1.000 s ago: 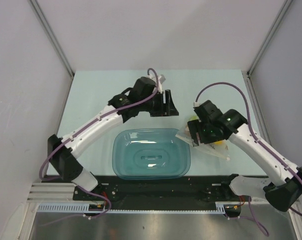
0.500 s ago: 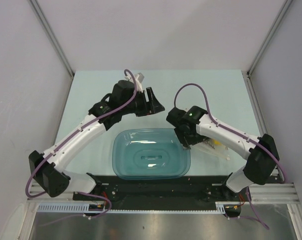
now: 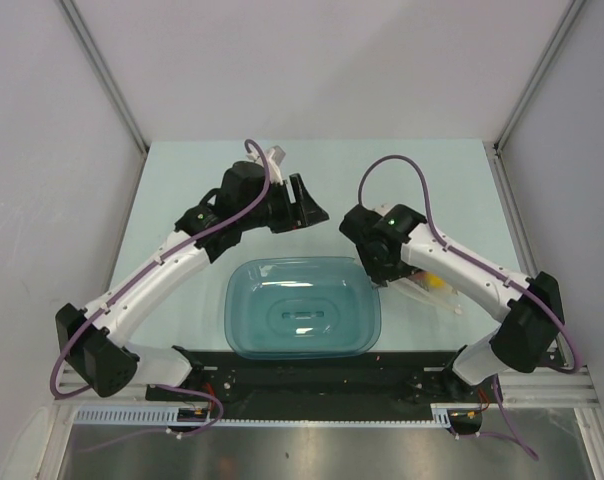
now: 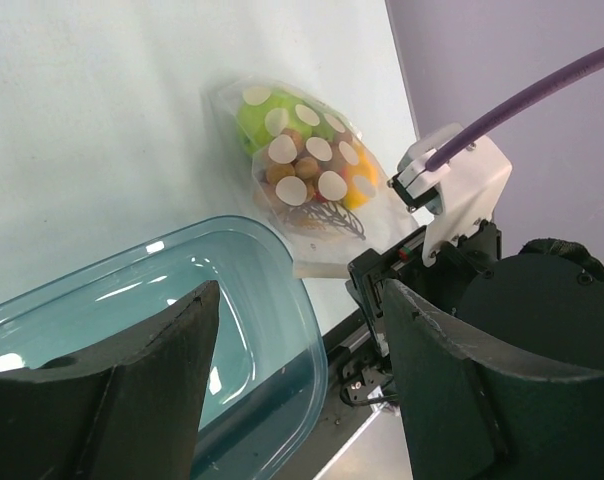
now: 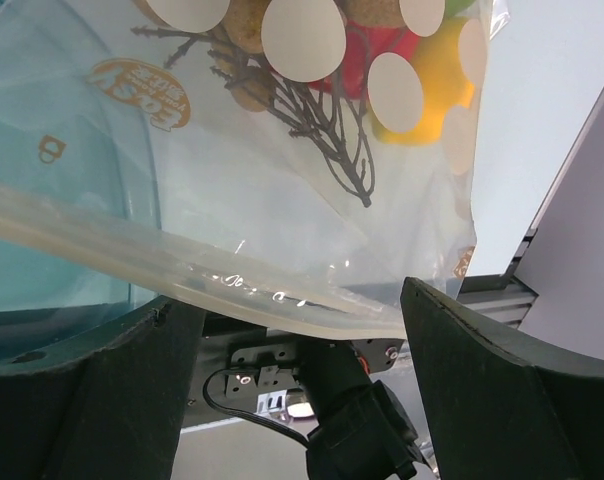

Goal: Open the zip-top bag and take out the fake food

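Note:
The zip-top bag [image 4: 304,170] is clear with white dots and lies on the table right of the teal tub [image 3: 302,305]. In the top view only its edge [image 3: 434,292] shows beside my right arm. The fake food sits inside it: a green fruit [image 4: 254,122], orange-brown balls [image 4: 300,168] on dark stems [image 5: 317,115], a red piece [image 5: 354,45] and a yellow piece [image 5: 432,80]. My right gripper [image 5: 297,390] is open, and the bag's zip strip [image 5: 182,272] lies across the gap between its jaws; it also shows in the top view [image 3: 377,270]. My left gripper [image 3: 307,208] is open and empty above the table behind the tub.
The tub's rim [image 4: 302,330] lies close to the bag's zip end. The tub wall [image 5: 52,200] sits left of the bag in the right wrist view. The black base rail [image 3: 312,375] runs along the near edge. Grey walls close in both sides.
My right gripper has turned at the bag's zip end by the tub. My left gripper has drawn back to the left, away from the bag.

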